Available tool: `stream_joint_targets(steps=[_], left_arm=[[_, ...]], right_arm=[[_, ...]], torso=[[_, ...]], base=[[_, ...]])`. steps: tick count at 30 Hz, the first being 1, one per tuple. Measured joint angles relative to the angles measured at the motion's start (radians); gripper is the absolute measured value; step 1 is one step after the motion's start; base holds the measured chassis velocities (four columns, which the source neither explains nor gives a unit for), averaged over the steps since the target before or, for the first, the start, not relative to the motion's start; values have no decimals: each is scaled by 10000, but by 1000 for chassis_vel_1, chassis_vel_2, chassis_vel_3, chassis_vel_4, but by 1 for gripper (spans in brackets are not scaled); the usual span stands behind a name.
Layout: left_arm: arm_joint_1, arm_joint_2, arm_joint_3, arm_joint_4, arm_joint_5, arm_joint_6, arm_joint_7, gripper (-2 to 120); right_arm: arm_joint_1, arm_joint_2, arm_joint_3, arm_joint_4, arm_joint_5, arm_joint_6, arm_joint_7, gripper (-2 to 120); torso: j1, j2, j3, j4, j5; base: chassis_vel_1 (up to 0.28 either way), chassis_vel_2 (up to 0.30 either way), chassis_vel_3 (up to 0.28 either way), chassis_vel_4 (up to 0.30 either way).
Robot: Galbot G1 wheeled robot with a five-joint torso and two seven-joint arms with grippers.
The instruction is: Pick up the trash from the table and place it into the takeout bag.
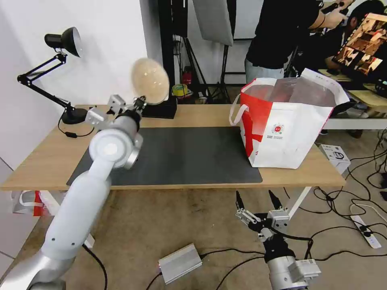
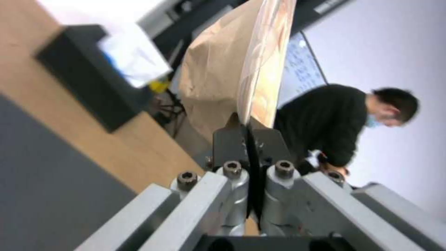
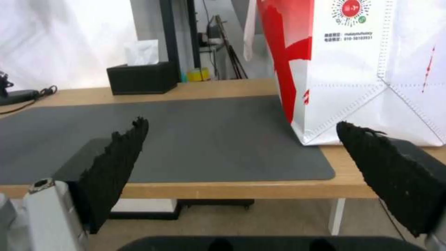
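My left gripper (image 1: 139, 102) is shut on the rim of the beige paper-pulp bowl (image 1: 150, 81), a piece of the trash. It holds the bowl on edge in the air above the back left of the table (image 1: 201, 117). In the left wrist view the fingers (image 2: 232, 134) pinch the bowl (image 2: 218, 69) at its rim. The takeout bag (image 1: 286, 129) stands open at the table's right end, its silvery lining showing; the right wrist view shows its red and white side (image 3: 371, 69). My right gripper (image 1: 256, 197) hangs open in front of the table's front edge, level with the bag's left side.
A dark grey mat (image 1: 185, 155) covers the table's middle. A black tissue box (image 1: 161, 108) sits at the back, behind the bowl. A black desk lamp (image 1: 60, 44) stands at the back left. Cables, a grey power brick (image 1: 179, 264) and a power strip (image 1: 365, 231) lie on the floor.
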Motion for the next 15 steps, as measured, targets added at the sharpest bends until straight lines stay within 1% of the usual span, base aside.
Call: stream_joint_targets(steps=[1, 5, 6, 9, 10, 11, 14, 15], left_arm=[[0, 0, 0, 0, 0, 0, 0, 0], [-825, -324, 550, 490, -37, -46, 65, 0], [-825, -324, 550, 490, -37, -46, 65, 0], [-1327, -655, 937, 888, -33, -54, 75, 0], [-1327, -655, 937, 888, -33, -54, 75, 0], [-1609, -879, 1198, 1134, 1, -61, 99, 0], [-2084, -1392, 1592, 1617, 97, -65, 129, 0], [-2084, -1392, 1592, 1617, 97, -65, 129, 0]], right_arm=[[0, 0, 0, 0, 0, 0, 0, 100], [0, 0, 0, 0, 0, 0, 0, 100], [0, 0, 0, 0, 0, 0, 0, 100], [1, 0, 0, 0, 0, 0, 0, 100], [1, 0, 0, 0, 0, 0, 0, 100], [0, 0, 0, 0, 0, 0, 0, 100], [0, 0, 0, 0, 0, 0, 0, 100], [0, 0, 0, 0, 0, 0, 0, 100]], torso=[[0, 0, 0, 0, 0], [0, 0, 0, 0, 2], [0, 0, 0, 0, 2], [1, 0, 0, -1, 2], [1, 0, 0, -1, 2], [1, 0, 1, 1, 1], [0, 0, 0, -1, 2], [0, 0, 0, -1, 2]], base=[[0, 0, 0, 0], [0, 0, 0, 0], [0, 0, 0, 0], [0, 0, 0, 0], [0, 0, 0, 0], [0, 0, 0, 0], [0, 0, 0, 0], [0, 0, 0, 0]])
